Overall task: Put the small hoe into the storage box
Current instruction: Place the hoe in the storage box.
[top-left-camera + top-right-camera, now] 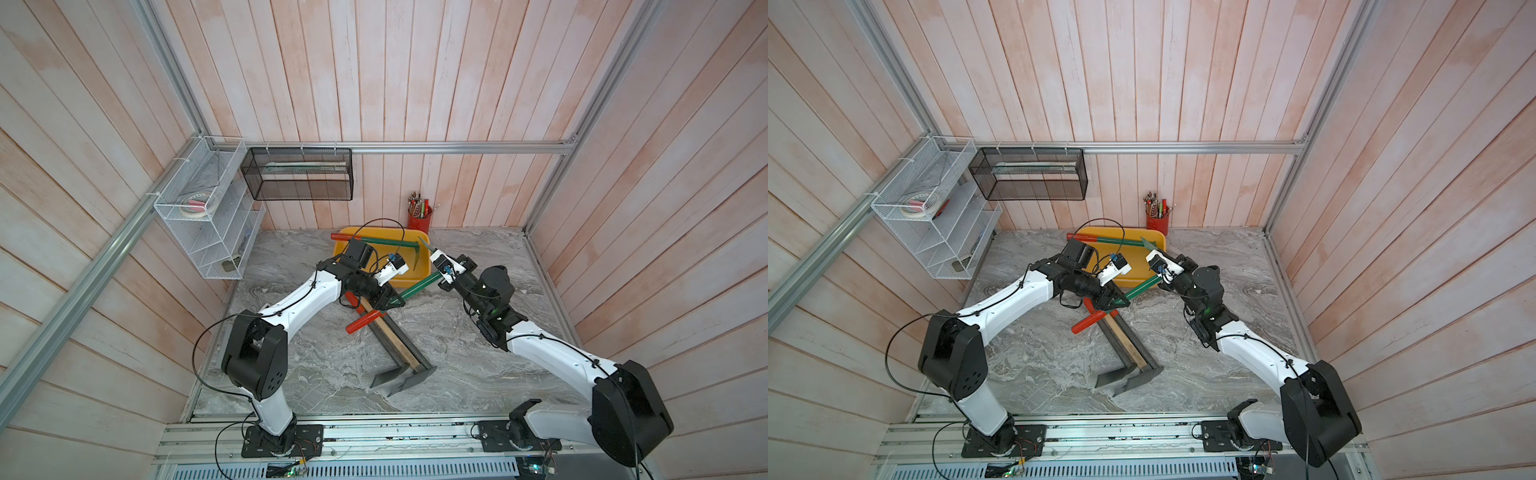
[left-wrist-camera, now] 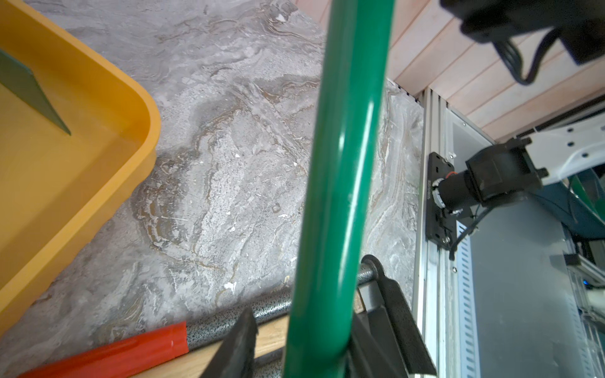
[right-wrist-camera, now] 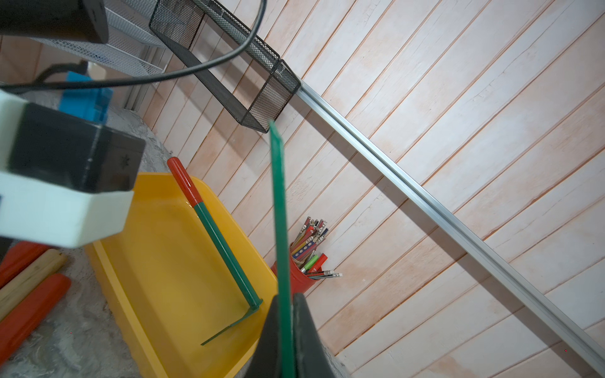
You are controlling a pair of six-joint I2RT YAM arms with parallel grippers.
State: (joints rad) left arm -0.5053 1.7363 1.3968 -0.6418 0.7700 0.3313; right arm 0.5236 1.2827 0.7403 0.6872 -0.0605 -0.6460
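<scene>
Small hoe (image 1: 417, 286), green shaft, red grip: the right arm is holding it, and it is slanting just outside the storage box (image 1: 409, 279), off the box side facing the arm bases. Its red grip end is crossing over two larger hoes (image 1: 395, 340). Not in the box yet.

Right gripper (image 3: 284, 304): its fingers are clenching the hoe's thin green blade, which is showing edge-on in the right wrist view. The blade is standing at the box corner nearest the right arm.

Left gripper (image 1: 395, 300): the jaws are straddling the green shaft close to the red grip. In the left wrist view a sliver of gap is showing between one finger (image 2: 239, 343) and the shaft, so it is not pinching yet.

A second green hoe (image 3: 222, 248) is lying inside the box along its far side, its red grip poking over the rim.

The two larger hoes, dark-shafted, and a wooden handle are lying on the marble table (image 1: 478, 374), out from the box toward the arm bases.

A red pencil cup (image 1: 419, 222) is standing just behind the box.
</scene>
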